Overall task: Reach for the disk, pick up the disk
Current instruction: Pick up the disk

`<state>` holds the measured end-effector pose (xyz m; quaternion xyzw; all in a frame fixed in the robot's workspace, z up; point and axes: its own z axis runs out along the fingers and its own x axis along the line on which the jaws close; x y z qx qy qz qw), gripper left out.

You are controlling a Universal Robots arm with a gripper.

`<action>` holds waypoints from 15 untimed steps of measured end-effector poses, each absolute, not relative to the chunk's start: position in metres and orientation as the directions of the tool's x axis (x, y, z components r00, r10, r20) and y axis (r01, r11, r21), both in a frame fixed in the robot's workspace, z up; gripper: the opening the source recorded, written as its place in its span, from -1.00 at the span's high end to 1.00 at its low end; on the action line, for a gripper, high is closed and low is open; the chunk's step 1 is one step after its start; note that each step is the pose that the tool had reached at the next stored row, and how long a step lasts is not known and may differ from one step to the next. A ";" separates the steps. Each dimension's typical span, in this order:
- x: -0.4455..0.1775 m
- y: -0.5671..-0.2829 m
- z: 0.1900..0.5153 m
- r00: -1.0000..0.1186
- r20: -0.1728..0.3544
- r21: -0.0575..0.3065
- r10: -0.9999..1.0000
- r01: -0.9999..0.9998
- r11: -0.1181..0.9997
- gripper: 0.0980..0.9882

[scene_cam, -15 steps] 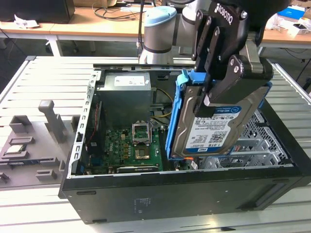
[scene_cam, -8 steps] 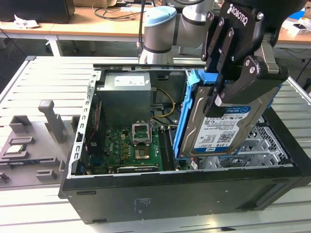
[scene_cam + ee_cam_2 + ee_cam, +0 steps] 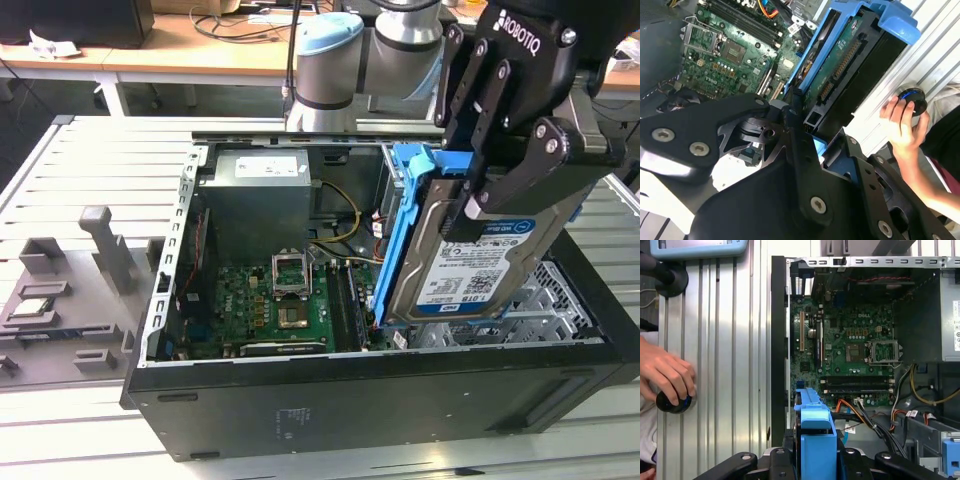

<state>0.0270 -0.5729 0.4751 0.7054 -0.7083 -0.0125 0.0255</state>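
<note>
Disk lifted, tilted.
Gripper clamped on its blue-framed edges, above open computer case.

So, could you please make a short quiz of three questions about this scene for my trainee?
1. True or false: the disk lies flat inside the computer case.
2. What grips the disk? A) a person's hand B) the gripper C) nothing
3. In the first wrist view, what does the person's hand rest on?

Key: 1. False; it is held tilted above the case. 2. B. 3. A round black knob on the slatted table.
</note>
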 end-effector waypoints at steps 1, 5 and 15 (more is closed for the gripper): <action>0.030 -0.573 0.475 -0.004 0.018 0.054 -1.000 -0.999 0.005 0.40; 0.038 -0.573 0.475 -0.004 0.018 0.054 -1.000 -0.999 0.005 0.40; 0.053 -0.573 0.474 -0.004 0.019 0.054 -1.000 -0.999 0.005 0.40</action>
